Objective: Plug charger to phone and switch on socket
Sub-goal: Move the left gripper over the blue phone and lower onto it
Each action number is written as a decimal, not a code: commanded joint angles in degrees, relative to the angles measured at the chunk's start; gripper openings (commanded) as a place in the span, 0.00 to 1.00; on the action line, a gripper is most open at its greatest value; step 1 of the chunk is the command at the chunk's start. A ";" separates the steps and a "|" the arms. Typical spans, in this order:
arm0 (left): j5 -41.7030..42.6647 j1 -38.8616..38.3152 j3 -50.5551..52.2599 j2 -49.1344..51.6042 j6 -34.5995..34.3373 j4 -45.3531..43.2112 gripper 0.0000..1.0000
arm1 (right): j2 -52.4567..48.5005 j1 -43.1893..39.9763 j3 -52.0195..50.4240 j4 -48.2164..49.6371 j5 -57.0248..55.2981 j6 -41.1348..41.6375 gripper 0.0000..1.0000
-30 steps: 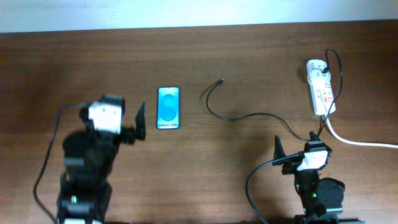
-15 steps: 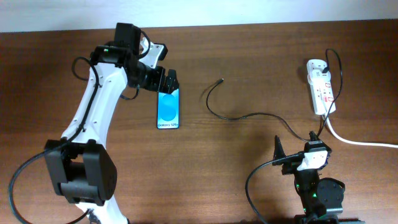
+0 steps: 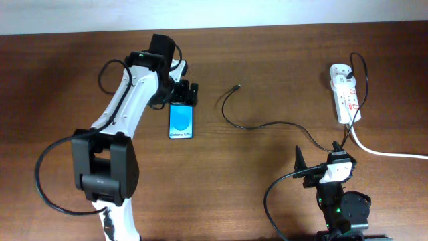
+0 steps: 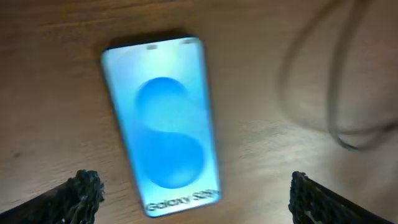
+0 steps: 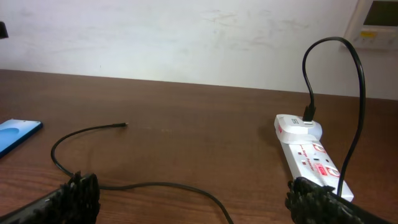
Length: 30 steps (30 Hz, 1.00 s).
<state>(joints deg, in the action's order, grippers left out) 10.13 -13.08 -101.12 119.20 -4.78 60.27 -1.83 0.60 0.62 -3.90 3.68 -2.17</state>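
Note:
The phone lies flat on the table with its blue screen up; it shows in the left wrist view. My left gripper is open and hovers over the phone's far end, its fingers either side of the phone, not touching it. The charger cable curves from the socket to its plug tip, which lies loose right of the phone; the cable shows in the right wrist view. The white socket lies at the far right and also shows in the right wrist view. My right gripper is open and empty near the front edge.
A thick white cord runs from the socket off the right edge. A white wall stands behind the table's far edge. My right arm's black cable loops at the front.
My left arm has swung from the front left out over the table and now holds its gripper over the phone's far end. The right arm, cable and socket have not moved.

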 commanded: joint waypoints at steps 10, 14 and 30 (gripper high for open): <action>-8.55 -1.86 0.15 7.45 -4.59 0.20 0.99 | 0.37 -0.31 -0.31 -0.31 0.33 0.04 0.98; -9.40 -3.63 0.74 7.45 -5.55 -2.36 0.99 | 0.37 -0.31 -0.31 -0.31 0.33 0.04 0.98; -10.32 -3.80 0.79 12.33 -10.19 -2.27 1.00 | 0.37 -0.31 -0.31 -0.31 0.33 0.04 0.98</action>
<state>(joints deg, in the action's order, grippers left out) -1.02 -16.82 -100.95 130.30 -14.41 57.41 -1.83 0.60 0.62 -3.90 3.68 -2.17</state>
